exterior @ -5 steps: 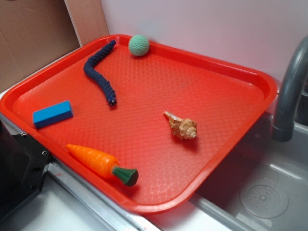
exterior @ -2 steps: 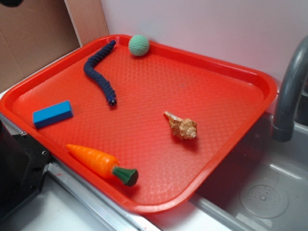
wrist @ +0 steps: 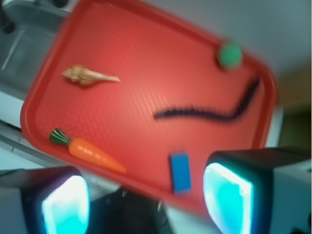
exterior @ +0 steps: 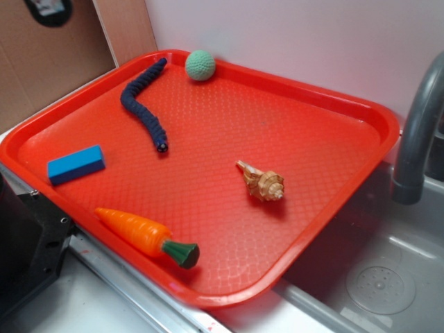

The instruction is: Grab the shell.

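While the tray (exterior: 361, 111) and everything on it sit exactly as in the earlier frames, a dark round part of the arm (exterior: 48, 10) now pokes further into the top-left corner of the exterior view; 0.4 s ago only a sliver shows there, 1.0 s ago nothing. The shell (exterior: 262, 183) lies on the tray's right-centre, spire pointing up-left, untouched, well apart from the carrot (exterior: 146, 236) near the front rim. The block (exterior: 76, 164) lies by the left rim, the worm (exterior: 143, 104) curves along the back left, the ball (exterior: 200, 64) rests at the back rim. A faucet (exterior: 416, 139) stands over the sink (exterior: 378, 277) at right.

Wrist view is blurred. The gripper (wrist: 146, 200) hangs high above the tray (wrist: 44, 97), jaws spread wide with nothing between them; the pads (wrist: 226, 197) glow cyan at the bottom edge. The shell (wrist: 87, 76) shows at upper left there, far from the jaws, with the carrot (wrist: 90, 150) below it, the block (wrist: 181, 171) between the jaws in line of sight, the worm (wrist: 209, 113) and ball (wrist: 229, 55) at right.
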`<action>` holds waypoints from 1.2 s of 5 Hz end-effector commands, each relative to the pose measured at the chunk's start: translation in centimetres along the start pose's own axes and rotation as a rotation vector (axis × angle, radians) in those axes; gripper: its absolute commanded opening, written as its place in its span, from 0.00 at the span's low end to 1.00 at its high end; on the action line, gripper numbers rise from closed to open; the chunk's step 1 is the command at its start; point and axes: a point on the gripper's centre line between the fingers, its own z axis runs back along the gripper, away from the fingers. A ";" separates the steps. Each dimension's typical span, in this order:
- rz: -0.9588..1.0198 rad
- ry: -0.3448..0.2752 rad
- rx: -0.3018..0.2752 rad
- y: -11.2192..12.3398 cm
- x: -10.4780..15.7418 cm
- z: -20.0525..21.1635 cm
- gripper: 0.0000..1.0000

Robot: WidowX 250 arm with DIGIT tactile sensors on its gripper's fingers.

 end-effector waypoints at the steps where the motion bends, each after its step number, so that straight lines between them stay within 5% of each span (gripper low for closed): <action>1: -0.489 -0.170 -0.057 -2.6 4.4 -1.7 1.00; 3: -0.922 -0.196 -0.170 -3.8 5.5 -4.9 1.00; 6: -1.000 -0.087 -0.221 -5.1 7.5 -11.2 1.00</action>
